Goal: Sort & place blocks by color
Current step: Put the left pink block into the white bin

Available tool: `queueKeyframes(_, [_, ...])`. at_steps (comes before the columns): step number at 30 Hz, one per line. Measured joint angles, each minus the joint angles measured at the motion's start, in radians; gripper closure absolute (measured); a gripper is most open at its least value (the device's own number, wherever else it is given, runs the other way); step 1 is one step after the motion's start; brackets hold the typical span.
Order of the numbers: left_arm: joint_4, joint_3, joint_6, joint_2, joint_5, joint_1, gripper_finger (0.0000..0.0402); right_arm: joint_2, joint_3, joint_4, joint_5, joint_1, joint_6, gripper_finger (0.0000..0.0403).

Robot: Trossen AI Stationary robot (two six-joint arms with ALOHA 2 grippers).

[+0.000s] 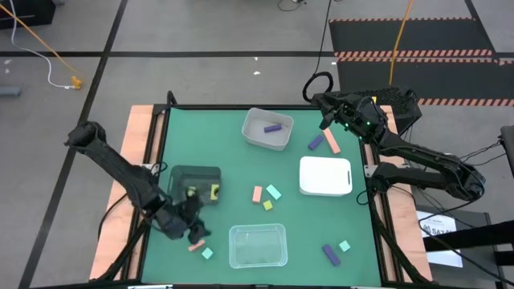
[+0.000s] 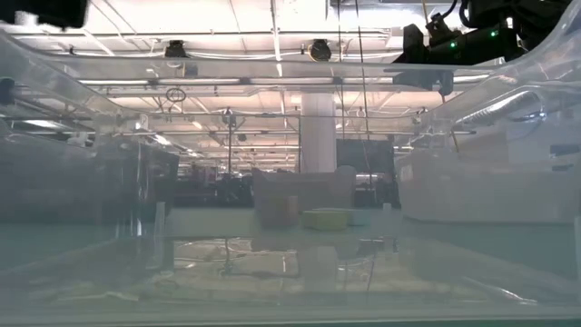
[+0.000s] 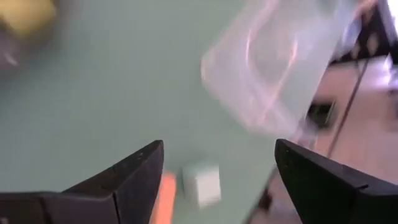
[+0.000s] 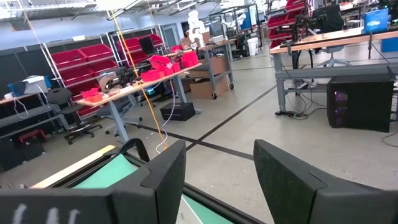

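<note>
Spread wide and empty, left tool [image 3: 214, 180] hovers over a small salmon-pink block [image 3: 165, 198] and mint-green cube [image 3: 202, 185], lower left on the green bench [image 1: 233, 160].

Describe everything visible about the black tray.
The black tray is a dark rectangular bin with rounded corners and raised walls, matte and plastic-looking. It sits flat on the green table's left side, beside the left arm. A yellow block lies inside near its right wall, with another small yellowish piece nearby. The left gripper stands open just in front of it, not touching.
</note>
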Motion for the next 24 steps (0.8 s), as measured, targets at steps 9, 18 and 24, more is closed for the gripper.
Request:
queueKeyframes(9, [0.03,0.0,-0.175,0.173,0.195,-0.064,0.0121,0.0,0.0,0.0,0.0,0.0,0.0,0.0222])
queueKeyframes(18, [0.045,0.0,-0.232,0.278,0.211,-0.061,0.0147,0.0,0.0,0.0,0.0,0.0,0.0,0.0222])
queueKeyframes(24, [0.044,-0.001,-0.292,0.308,0.226,-0.041,0.0196,0.0,0.0,0.001,0.0,0.0,0.0,0.0222])
